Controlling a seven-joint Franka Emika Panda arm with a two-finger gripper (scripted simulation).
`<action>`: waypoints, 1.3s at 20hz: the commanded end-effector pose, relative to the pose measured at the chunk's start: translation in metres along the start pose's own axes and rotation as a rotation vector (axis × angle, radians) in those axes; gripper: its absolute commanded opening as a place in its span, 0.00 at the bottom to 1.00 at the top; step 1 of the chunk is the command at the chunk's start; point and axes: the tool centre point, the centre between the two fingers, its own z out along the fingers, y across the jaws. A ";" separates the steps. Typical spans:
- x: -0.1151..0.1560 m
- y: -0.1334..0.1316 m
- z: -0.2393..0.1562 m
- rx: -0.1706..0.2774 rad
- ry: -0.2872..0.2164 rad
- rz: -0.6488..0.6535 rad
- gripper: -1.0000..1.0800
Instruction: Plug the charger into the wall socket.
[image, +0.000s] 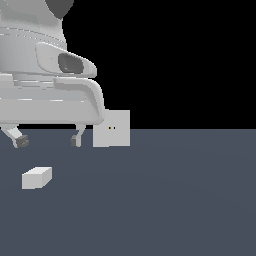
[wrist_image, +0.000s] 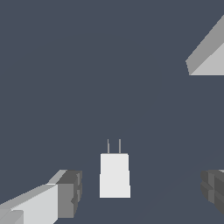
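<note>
- Dark blue-grey floor (image: 190, 200) fills the lower half of the exterior view, and the background above it is plain black.
- Only a few things show: the big white robot arm (image: 45, 85) in the upper left of that view, a small white block, and a flat white plate.
- The wall socket (image: 114, 128) is the flat square plate. It stands upright near the middle of the exterior view, where the floor meets the black, and it has two tiny dark holes at its centre.
- The arm's lower edge covers the socket's upper left corner in that view.
- The wrist view shows one pale corner of what seems to be the socket (wrist_image: 208, 54).
- The charger (image: 36, 178) is the small white block. It lies flat on the floor in the lower left of the exterior view, well apart from the socket.
- Nothing lies on the floor between the charger and the socket.
- In the wrist view the charger (wrist_image: 114, 175) shows two thin prongs sticking out of one end.
- The gripper (image: 48, 141) hangs above the floor, higher in the exterior view than the charger, and does not touch it.
- Its two grey fingertips (image: 21, 142) are spread wide apart and hold nothing.
- In the wrist view the charger sits in the gap between the two fingertips (wrist_image: 70, 192), clear of both.
</note>
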 end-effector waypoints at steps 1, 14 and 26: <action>-0.002 -0.007 0.004 0.000 0.015 -0.007 0.96; -0.006 -0.018 0.012 -0.002 0.036 -0.019 0.96; -0.019 -0.017 0.048 -0.002 0.036 -0.018 0.96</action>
